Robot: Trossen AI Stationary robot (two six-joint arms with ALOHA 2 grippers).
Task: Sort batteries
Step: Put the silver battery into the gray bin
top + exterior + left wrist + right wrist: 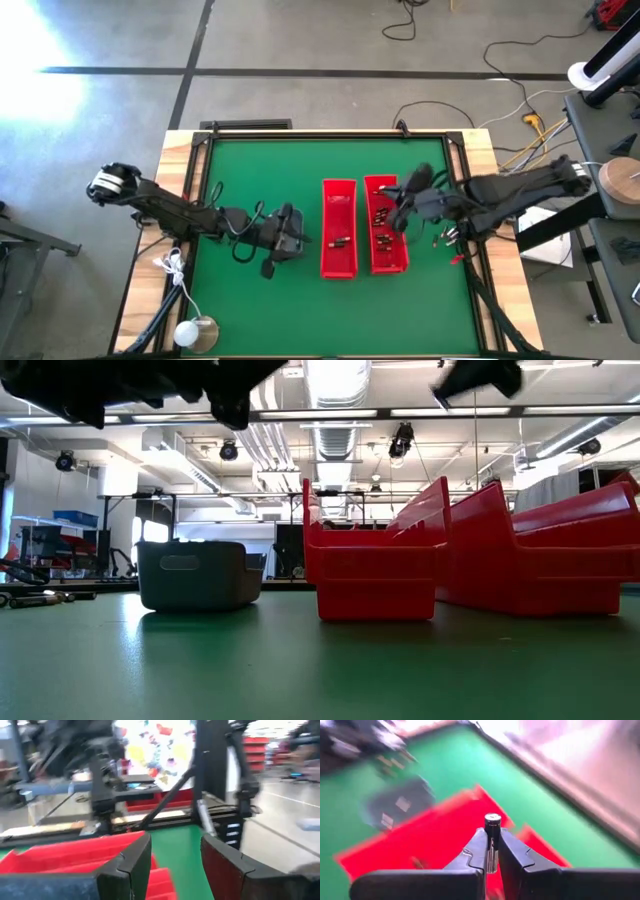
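Two long red bins [338,228] [386,232] stand side by side mid-table, each holding small dark batteries [380,225]. My right gripper [492,851] hangs above the right bin [435,840], shut on one dark battery [492,842] with a silvery end. To the left of the bins, my left gripper [172,865] is open and points level toward them, with nothing between its fingers. A grey tray [192,574] sits on the mat left of the bins. My right gripper pinches the battery's dark shaft [492,854] between its two fingers. The silvery end cap [492,818] sticks out past the fingertips. The battery is lifted clear, well above the red bin.
A black frame [178,150] borders the green mat. A white round object [197,333] with a cable lies at the near left corner. Open green mat [250,300] lies near the front edge and behind the bins.
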